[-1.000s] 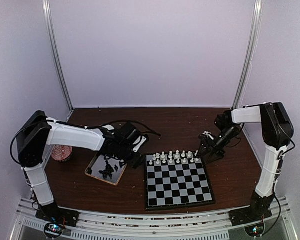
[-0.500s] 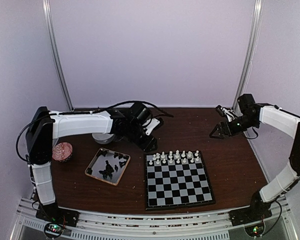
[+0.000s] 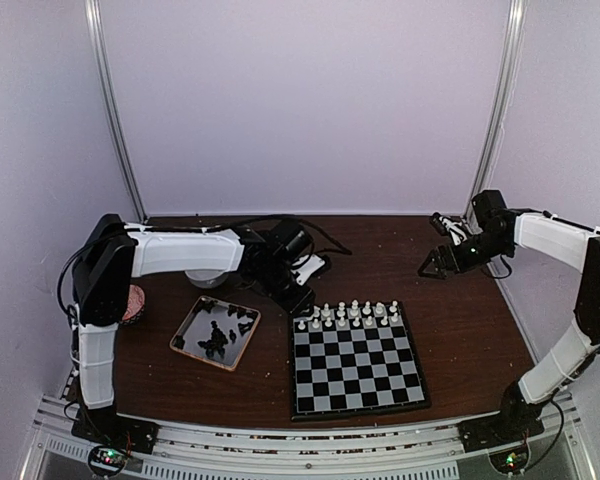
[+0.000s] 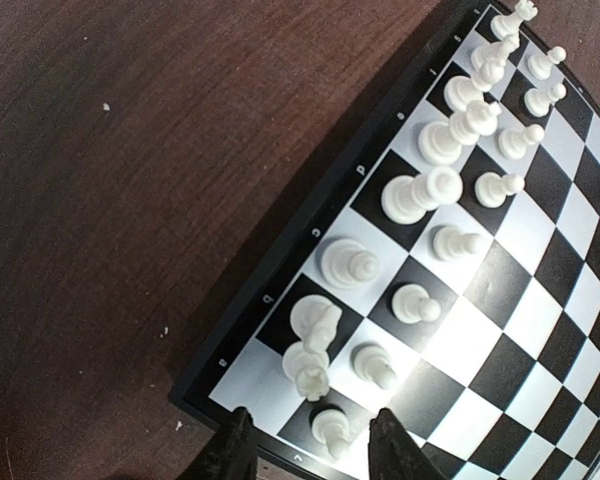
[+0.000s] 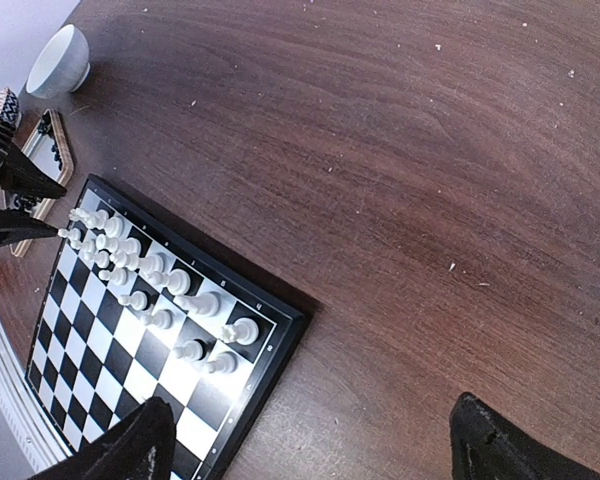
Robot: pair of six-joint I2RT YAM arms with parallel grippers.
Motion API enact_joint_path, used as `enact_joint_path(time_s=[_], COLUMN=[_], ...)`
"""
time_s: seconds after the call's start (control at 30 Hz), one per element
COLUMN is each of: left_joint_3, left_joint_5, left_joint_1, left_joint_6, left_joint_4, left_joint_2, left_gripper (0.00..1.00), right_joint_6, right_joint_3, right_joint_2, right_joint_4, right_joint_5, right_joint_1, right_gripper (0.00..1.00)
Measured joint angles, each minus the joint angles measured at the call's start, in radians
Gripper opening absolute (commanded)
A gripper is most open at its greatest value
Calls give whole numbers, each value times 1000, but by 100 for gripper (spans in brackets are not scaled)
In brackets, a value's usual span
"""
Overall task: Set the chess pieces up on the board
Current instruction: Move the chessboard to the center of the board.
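The chess pieces are split. The white set [image 3: 348,314] stands in two rows along the far edge of the board [image 3: 360,375], and the black ones [image 3: 217,338] lie heaped in the tray [image 3: 200,358] to its left. The left gripper [image 4: 310,452] hangs low over the board's far-left corner. Its jaws are part-way open, tips either side of a white pawn [image 4: 332,430] with a gap on each side, so it grips nothing as far as I can see. I'd say that pawn wants nipping squarely and moving straight, since one neighbour [image 4: 309,376] already leans. The right gripper [image 5: 315,450] gapes wide and empty, well right of the board.
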State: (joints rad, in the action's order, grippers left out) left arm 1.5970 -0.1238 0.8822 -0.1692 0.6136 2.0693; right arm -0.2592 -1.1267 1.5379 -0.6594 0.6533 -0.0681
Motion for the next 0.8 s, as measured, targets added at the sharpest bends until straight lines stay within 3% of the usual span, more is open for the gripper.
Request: enact_joint_path(time_s=[0.8], left_joint_3=[55], left_joint_5=[9], left_joint_1=[0], left_joint_6=[4], left_joint_4=[-2], left_joint_2=[79], left_gripper=[11], right_joint_6=[0], right_joint_3=[0], right_joint_2=[50], right_joint_4=[-1], right_joint_5=[0], right_joint_1=[0], right_gripper=[95])
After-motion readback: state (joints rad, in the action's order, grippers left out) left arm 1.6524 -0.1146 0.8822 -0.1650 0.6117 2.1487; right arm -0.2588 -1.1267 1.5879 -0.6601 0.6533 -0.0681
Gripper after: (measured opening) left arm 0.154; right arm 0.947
